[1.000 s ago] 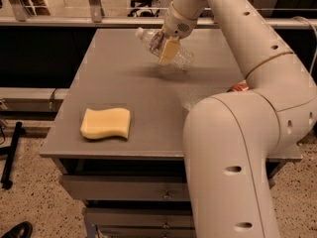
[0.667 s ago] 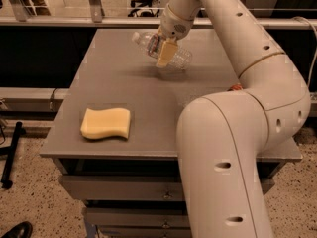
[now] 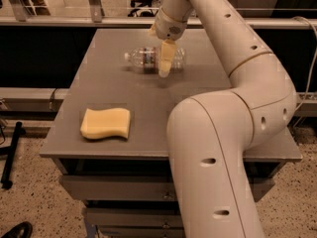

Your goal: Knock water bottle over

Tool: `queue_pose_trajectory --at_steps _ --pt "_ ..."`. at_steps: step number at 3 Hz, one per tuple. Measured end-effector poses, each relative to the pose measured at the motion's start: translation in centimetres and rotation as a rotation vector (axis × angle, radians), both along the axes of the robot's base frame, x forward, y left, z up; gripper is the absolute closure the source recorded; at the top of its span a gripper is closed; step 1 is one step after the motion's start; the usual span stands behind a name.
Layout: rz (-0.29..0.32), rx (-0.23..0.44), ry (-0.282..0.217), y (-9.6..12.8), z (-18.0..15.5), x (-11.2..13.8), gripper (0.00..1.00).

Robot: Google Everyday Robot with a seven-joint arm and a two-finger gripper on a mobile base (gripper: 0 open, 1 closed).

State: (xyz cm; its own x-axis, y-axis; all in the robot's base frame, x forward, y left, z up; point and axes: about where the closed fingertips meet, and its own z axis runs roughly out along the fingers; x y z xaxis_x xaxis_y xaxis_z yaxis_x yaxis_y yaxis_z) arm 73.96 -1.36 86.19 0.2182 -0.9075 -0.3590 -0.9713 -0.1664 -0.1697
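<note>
The water bottle (image 3: 146, 58) is a clear ribbed plastic bottle with a pale label band. It lies on its side at the far middle of the grey table (image 3: 129, 90), with its white cap pointing left. My gripper (image 3: 166, 63) hangs down from the wrist (image 3: 171, 21) just in front of the bottle's base end. It overlaps the bottle's right part and its tip is close to the tabletop. The bottle's right end is partly hidden behind the gripper.
A yellow sponge (image 3: 105, 124) lies near the front left of the table. My large white arm (image 3: 233, 133) covers the table's right side. A rail and a glass partition (image 3: 94, 19) run behind the table. Drawers sit under the front edge.
The bottle was tilted up at the gripper and now lies flat on its side with its cap to the left. The gripper has stayed at the bottle's base end.
</note>
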Motion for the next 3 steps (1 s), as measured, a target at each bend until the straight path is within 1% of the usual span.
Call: queue_pose_trajectory --at_steps 1,2,3 --pt "0.01 -0.006 -0.017 -0.3 0.3 0.1 0.0" --pt "-0.005 0.004 -0.031 -1.0 0.9 0.1 0.0" --pt "-0.114 0.096 -0.052 -3.9 3.1 -0.8 0.0"
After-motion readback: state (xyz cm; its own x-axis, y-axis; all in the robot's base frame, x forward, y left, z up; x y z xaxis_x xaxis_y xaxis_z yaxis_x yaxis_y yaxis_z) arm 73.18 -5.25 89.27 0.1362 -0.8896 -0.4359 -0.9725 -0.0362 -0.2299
